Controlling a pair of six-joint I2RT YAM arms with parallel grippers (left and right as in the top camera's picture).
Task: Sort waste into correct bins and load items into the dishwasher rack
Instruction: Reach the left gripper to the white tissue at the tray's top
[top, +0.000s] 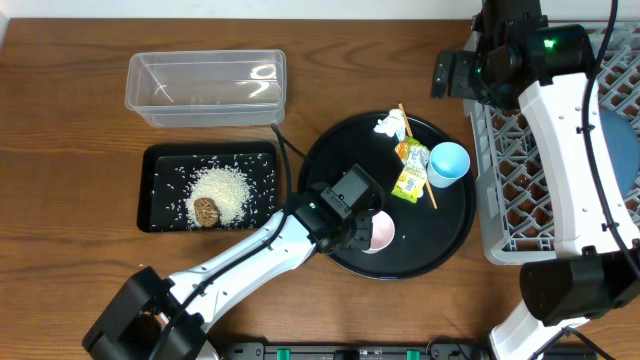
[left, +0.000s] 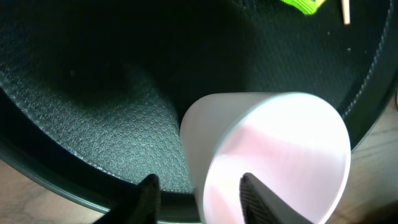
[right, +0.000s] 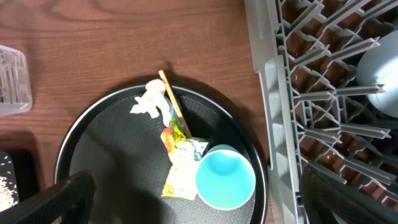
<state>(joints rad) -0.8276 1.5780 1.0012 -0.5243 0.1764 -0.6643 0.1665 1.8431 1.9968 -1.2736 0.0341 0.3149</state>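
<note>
The left gripper (left: 199, 186) has its fingers apart, one inside and one outside the wall of the pink cup (left: 273, 155), at the near edge of the round tray (left: 93, 124). The right gripper (right: 199, 186), fingers wide apart, hangs above the tray's far right, beside the rack (right: 323, 93). Rice (top: 220, 185) lies in the black bin (top: 160, 212).

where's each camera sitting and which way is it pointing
overhead: fixed above the table, looking straight down on the round tray; both arms show.
left wrist: low over the tray, close on the pink cup; left end effector straddles its rim.
right wrist: high, looking down on the blue cup and rack; its own dark fingers at bottom.
shared: both wrist views catch the wrapper.
</note>
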